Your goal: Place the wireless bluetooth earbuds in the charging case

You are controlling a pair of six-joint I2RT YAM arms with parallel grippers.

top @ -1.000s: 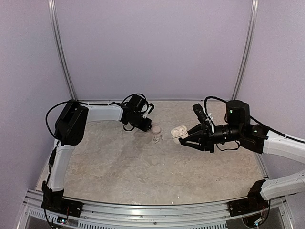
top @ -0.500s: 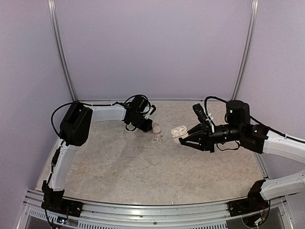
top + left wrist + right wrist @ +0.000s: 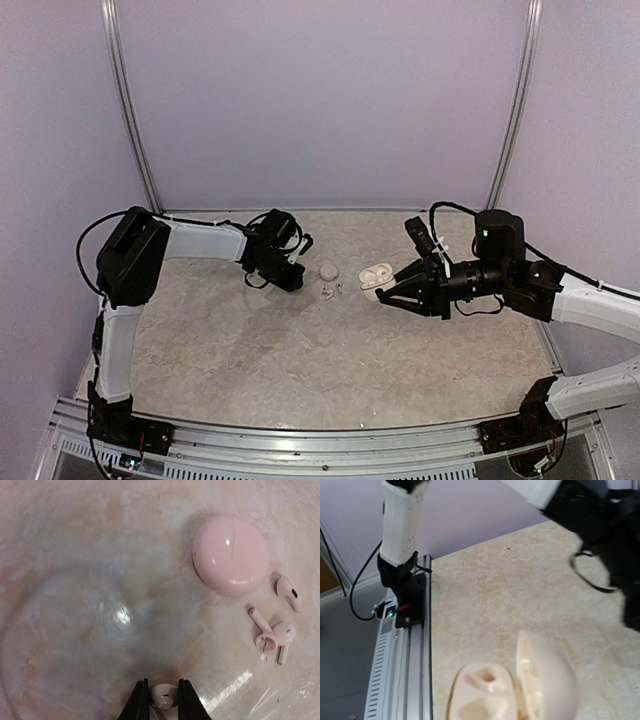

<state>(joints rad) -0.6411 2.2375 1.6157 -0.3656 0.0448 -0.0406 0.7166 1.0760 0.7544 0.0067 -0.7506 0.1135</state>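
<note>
While left claw (image 3: 162,689) pinches earbud (image 3: 164,697), right claw (image 3: 385,287) grips open charging case (image 3: 374,275)

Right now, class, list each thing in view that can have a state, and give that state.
charging case: lid open, wells look empty, held by the right gripper.
round puck: closed, flat on the table.
loose earbuds: lying on the table beside the puck, outside the case.
held earbud: pinched between the fingertips of the left gripper.
left gripper: shut on the held earbud.
right gripper: shut on the charging case.
</note>
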